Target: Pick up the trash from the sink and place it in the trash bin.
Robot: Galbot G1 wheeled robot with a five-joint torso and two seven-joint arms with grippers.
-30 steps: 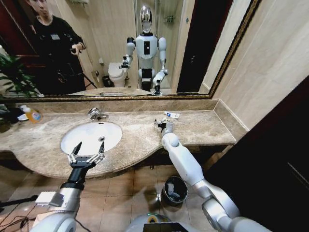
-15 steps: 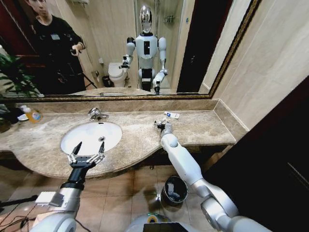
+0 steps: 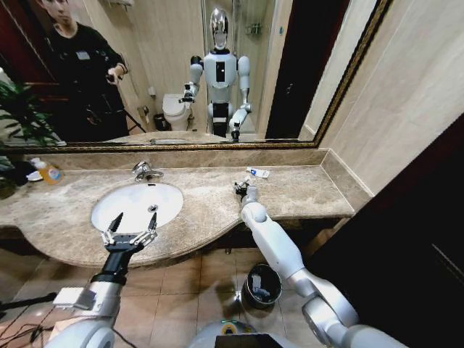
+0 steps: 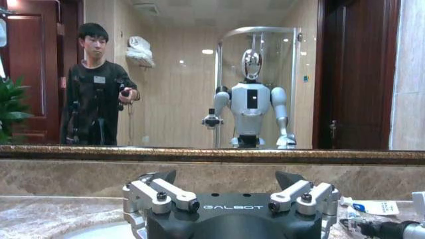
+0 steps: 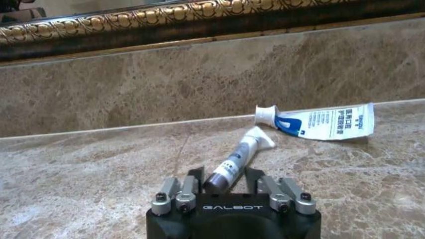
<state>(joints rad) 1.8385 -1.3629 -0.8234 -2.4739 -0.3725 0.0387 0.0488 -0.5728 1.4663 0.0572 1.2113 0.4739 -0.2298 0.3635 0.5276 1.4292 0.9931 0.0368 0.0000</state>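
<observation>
Trash here means two small tubes on the beige marble countertop (image 3: pixel 304 190), both on the stretch to the right of the sink (image 3: pixel 136 205) and near the backsplash under the gilt-framed mirror (image 3: pixel 181 72). That stretch of counter is bare stone, bounded by the side wall at its far right end and by the curved front edge on the robot's side. The sink is a white oval basin with a chrome faucet (image 3: pixel 145 171) behind it, set in the counter's left half; an orange-liquid bottle (image 3: pixel 48 171) stands well apart at the far left. On the tiled floor below the counter's front edge, beside the right arm, sits the trash bin (image 3: pixel 262 285), round and dark with a shiny rim.

The left gripper (image 3: pixel 130 230) hangs over the counter's front edge just before the basin, fingers spread wide and holding nothing. The right gripper (image 3: pixel 242 185) is low over the counter, its fingers closing around the dark end of a slim white tube (image 5: pixel 239 157), whose pale tip points toward the backsplash. Just beyond that tip lies a flat white-and-blue tube (image 5: pixel 317 122) with a white cap, on its side near the backsplash.
</observation>
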